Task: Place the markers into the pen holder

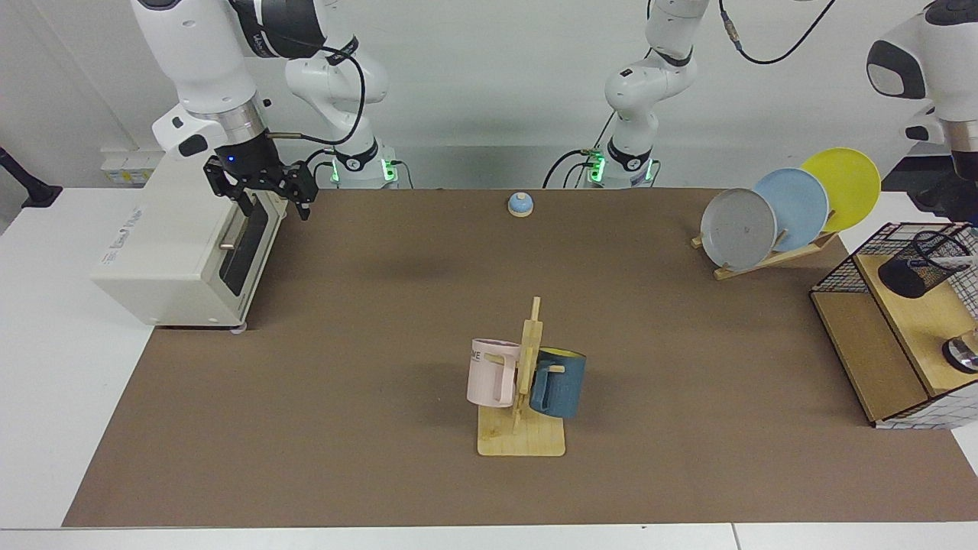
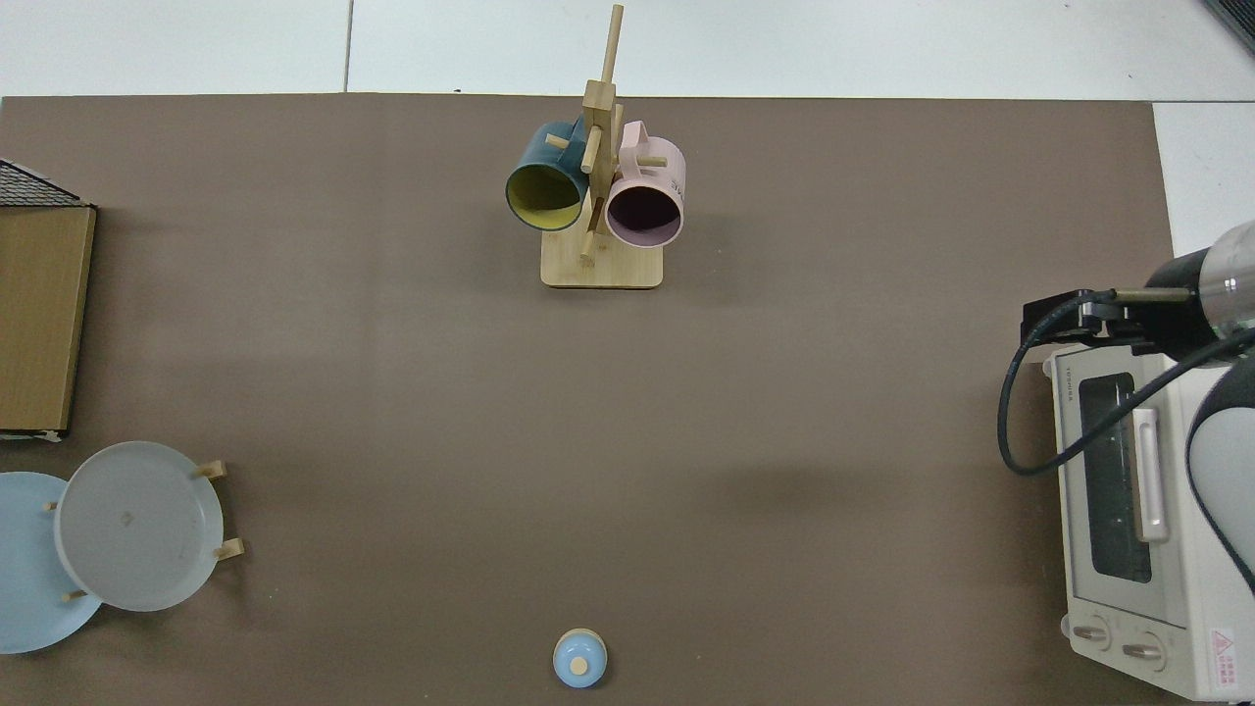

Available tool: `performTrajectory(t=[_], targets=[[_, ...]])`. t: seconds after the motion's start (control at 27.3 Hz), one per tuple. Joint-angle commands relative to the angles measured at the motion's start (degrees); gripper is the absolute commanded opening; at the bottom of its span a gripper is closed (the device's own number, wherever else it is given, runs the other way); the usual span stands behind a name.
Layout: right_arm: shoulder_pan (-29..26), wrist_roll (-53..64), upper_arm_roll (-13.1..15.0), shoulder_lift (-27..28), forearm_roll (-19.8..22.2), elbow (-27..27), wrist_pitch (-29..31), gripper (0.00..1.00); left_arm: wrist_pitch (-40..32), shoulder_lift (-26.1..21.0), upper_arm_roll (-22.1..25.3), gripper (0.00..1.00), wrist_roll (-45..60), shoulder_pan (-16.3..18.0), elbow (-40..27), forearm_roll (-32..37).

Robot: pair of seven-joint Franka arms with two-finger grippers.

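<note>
Hovering just above the top front edge of the toaster oven (image 1: 172,252), right gripper (image 1: 273,206) waiting with its pincer spread and holding nothing. Hanging at the far edge of the facing view above the wire-grid and wood shelf (image 1: 863,351), left gripper (image 1: 950,205) mostly cut off, so cannot tell its grip. Leaning out of the pen holder (image 1: 913,269) on that shelf, marker (image 1: 961,261) apart from both grippers.

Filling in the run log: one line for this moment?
marker in pen holder on shelf | left gripper above pen holder, apart from it | right gripper open, waiting by toaster oven
</note>
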State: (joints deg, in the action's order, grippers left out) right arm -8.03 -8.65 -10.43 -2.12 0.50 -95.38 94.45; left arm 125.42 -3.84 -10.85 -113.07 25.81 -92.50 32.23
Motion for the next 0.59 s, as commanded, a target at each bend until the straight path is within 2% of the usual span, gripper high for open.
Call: performTrajectory(t=[0.0, 0.33, 0.55], targets=[[-1.11, 1.18, -0.64, -1.4, -0.06, -1.48, 0.47, 1.0, -6.05, 0.5, -2.77, 1.0, 13.72, -0.41, 0.48, -4.09], [-1.11, 1.18, -0.64, -1.4, -0.06, -1.56, 0.38, 1.0, -15.81, 1.82, -7.43, 1.0, 38.34, -0.5, -0.05, -14.37], [-1.11, 1.18, -0.64, -1.4, -0.06, -1.56, 0.38, 1.0, -20.12, 1.91, -11.38, 1.0, 56.18, -0.41, 0.04, -18.07]])
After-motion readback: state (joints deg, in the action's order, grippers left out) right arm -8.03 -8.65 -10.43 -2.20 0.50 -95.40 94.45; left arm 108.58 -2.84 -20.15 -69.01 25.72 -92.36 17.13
